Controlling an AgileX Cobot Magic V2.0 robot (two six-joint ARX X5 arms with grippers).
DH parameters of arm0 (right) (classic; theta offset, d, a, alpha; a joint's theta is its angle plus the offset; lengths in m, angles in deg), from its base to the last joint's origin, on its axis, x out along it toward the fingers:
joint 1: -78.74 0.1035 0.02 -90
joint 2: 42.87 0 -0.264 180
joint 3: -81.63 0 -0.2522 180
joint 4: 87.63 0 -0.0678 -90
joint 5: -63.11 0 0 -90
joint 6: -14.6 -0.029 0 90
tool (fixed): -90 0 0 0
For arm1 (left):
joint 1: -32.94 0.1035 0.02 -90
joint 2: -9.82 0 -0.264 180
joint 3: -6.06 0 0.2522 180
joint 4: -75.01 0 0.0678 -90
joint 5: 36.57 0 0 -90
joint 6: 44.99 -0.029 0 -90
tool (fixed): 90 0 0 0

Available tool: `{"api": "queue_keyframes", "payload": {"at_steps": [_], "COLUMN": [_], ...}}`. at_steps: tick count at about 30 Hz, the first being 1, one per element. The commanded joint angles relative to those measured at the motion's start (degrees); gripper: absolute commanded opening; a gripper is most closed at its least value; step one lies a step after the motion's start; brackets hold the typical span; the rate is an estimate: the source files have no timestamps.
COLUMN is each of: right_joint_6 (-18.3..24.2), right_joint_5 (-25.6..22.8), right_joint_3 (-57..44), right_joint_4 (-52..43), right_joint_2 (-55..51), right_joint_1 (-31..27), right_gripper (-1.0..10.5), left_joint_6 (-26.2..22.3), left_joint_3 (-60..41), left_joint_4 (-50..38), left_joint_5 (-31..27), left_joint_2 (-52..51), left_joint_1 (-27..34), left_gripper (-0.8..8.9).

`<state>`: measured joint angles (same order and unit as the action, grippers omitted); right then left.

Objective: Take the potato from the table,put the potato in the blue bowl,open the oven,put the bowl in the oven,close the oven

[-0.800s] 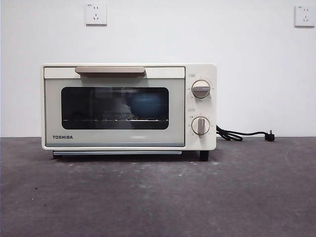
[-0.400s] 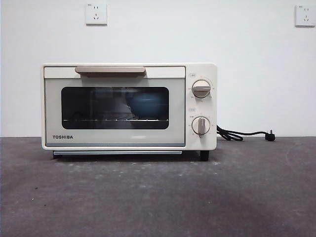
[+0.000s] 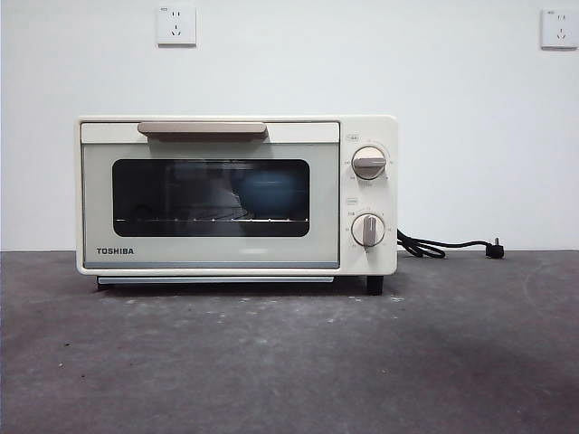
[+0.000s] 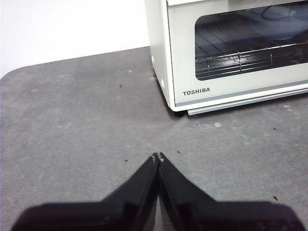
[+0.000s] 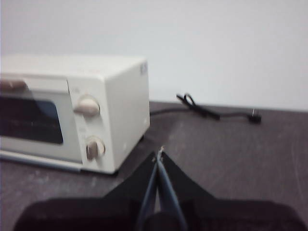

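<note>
One oven [image 3: 236, 194] stands on the desk [image 3: 289, 362], cream-white, its door closed against the body. Across the top of the door runs one beige bar handle [image 3: 202, 129]. Two round knobs sit one above the other on the panel to the right of the door: the upper knob [image 3: 368, 163] and the lower knob [image 3: 367, 230]. The word TOSHIBA [image 3: 115, 251] is printed in dark capitals at the door's lower left corner; the small marks around the knobs are too fine to read.

One blue bowl [image 3: 267, 193] shows through the dark glass window, resting on the wire rack inside the oven, toward the right of the window. The potato cannot be made out through the glass.

One black cord [image 3: 443, 245] trails from behind the oven's right side across the desk and ends in a plug. Two white wall sockets [image 3: 175, 25] are mounted on the wall above, one over the oven and one at the upper right corner.

The left gripper [image 4: 157, 157] hovers over bare desk short of the oven's front left corner, its fingers pressed together and holding nothing. The right gripper [image 5: 159, 153] hangs near the oven's knob side, fingers likewise closed on nothing.
</note>
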<state>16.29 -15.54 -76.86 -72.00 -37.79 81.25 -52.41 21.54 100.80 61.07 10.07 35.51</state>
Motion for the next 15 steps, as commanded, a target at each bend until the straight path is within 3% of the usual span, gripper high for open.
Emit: {"api": "queue_keyframes", "payload": {"at_steps": [1, 7, 15], "right_joint_6": [-2.4, -5.3, -5.5], "right_joint_5": [-1.8, -4.4, -4.4], "right_joint_3": [-3.1, -7.3, -7.4], "right_joint_4": [-0.5, 0.2, 8.4], "right_joint_2": [-1.9, -4.9, -5.0], "right_joint_1": [-0.2, -0.2, -0.2], "right_gripper": [0.0, 0.0, 0.0], "left_joint_6": [0.5, 0.5, 0.5], "left_joint_3": [-0.6, -0.6, -0.6], "left_joint_4": [0.0, 0.0, 0.0], "left_joint_5": [0.0, 0.0, 0.0], "left_joint_2": [-0.2, -0.2, -0.2], "left_joint_1": [0.2, 0.2, 0.2], "left_gripper": [-0.04, -0.04, -0.04]}}
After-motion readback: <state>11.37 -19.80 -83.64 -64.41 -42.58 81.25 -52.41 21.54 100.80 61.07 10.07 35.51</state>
